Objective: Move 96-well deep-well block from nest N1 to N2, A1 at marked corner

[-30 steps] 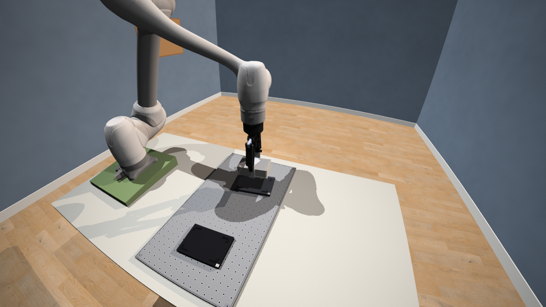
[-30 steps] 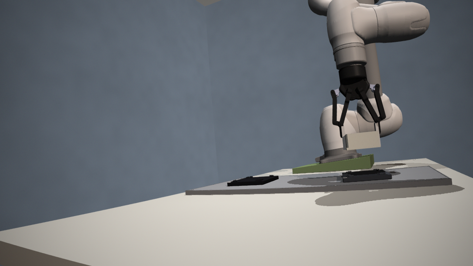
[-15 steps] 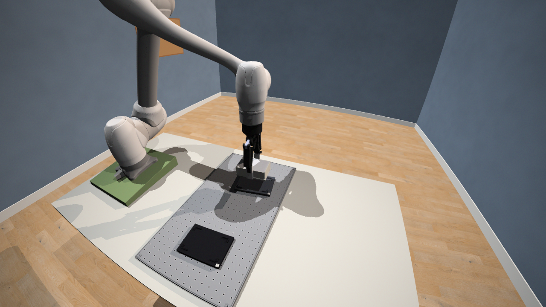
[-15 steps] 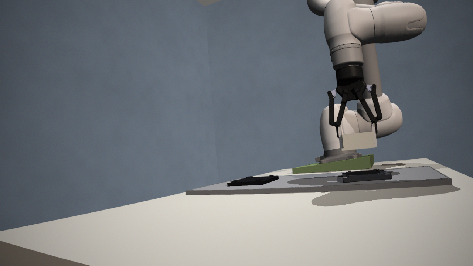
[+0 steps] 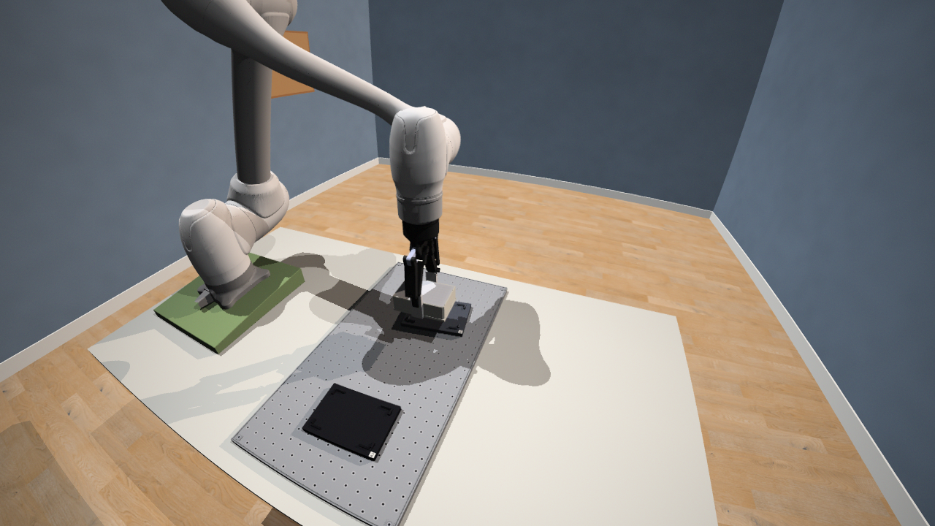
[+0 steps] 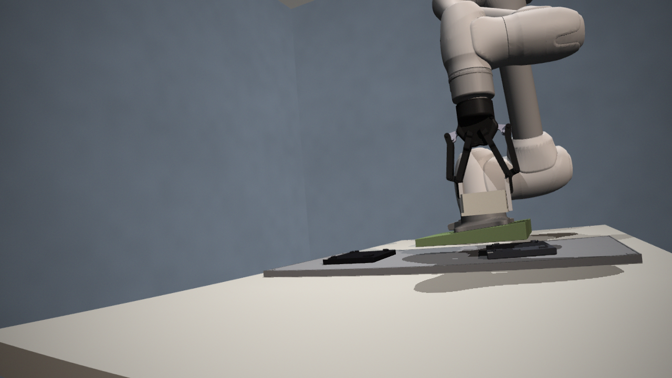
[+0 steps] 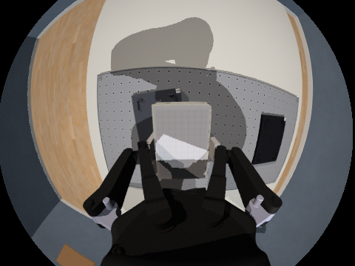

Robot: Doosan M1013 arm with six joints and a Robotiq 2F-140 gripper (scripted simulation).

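The gripper (image 6: 483,196) was clamped partway closed on the long sides of the deep-well block (image 6: 484,202), which hung level and upright in the air above nest N1 (image 5: 432,321), its long axis running across the fingers. Nest N2 (image 5: 353,419) lay well apart on the grey perforated breadboard (image 5: 418,392), itself on a cream table (image 5: 588,405) amid wood flooring (image 5: 588,229) and blue-grey walls (image 5: 163,98)

A smooth off-white arm (image 5: 340,78) with rounded joints carries a black linkage-fingered end effector (image 6: 483,188).
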